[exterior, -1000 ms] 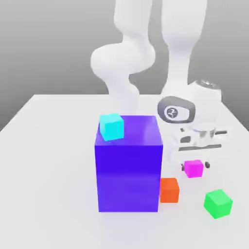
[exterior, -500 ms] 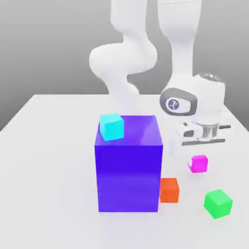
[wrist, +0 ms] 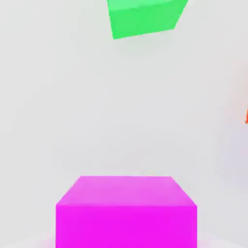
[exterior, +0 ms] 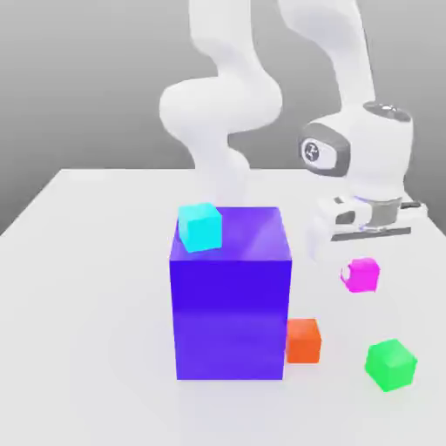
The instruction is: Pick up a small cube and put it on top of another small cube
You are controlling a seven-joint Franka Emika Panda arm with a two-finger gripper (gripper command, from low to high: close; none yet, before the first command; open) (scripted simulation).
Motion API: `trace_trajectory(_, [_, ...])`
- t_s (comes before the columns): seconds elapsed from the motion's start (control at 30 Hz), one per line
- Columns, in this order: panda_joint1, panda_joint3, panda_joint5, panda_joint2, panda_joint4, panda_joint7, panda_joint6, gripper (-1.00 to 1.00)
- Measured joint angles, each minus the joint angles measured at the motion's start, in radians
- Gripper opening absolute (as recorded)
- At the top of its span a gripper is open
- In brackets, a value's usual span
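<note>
Magenta glossy small cube (exterior: 361,275), and it's in the grasp! The white two-finger tool (exterior: 361,259) is closed down on it, holding it up above the white desk (exterior: 113,305), over toward the edge on the exterior view's right. So the pick looks done; the placing is all to come. Green small cube (exterior: 391,365) sits nearer the front right corner, orange small cube (exterior: 303,341) just beside the big blue-purple block (exterior: 230,314), cyan small cube (exterior: 200,226) up on top. Which one gets the stack? Can't tell; carry, line up, release remain.
</note>
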Motion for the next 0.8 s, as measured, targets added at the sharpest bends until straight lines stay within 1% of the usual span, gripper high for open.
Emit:
trace_trajectory(0.23, [-0.113, -0.05, -0.1, 0.09, 0.248, -0.222, -0.16, -1.0])
trace_trajectory(0.3, [-0.114, -0.061, -0.137, 0.146, 0.275, -0.224, -0.133, -1.0])
trace_trajectory(0.4, [-0.094, -0.092, -0.198, 0.249, 0.288, -0.188, -0.046, -1.0])
trace_trajectory(0.43, [-0.087, -0.101, -0.211, 0.274, 0.29, -0.179, -0.024, 1.0])
trace_trajectory(0.63, [-0.083, -0.107, -0.218, 0.286, 0.291, -0.175, -0.014, 1.0])
trace_trajectory(0.7, [-0.091, -0.096, -0.197, 0.25, 0.289, -0.19, -0.046, 1.0])
trace_trajectory(0.8, [-0.097, -0.079, -0.141, 0.153, 0.283, -0.231, -0.134, 1.0])
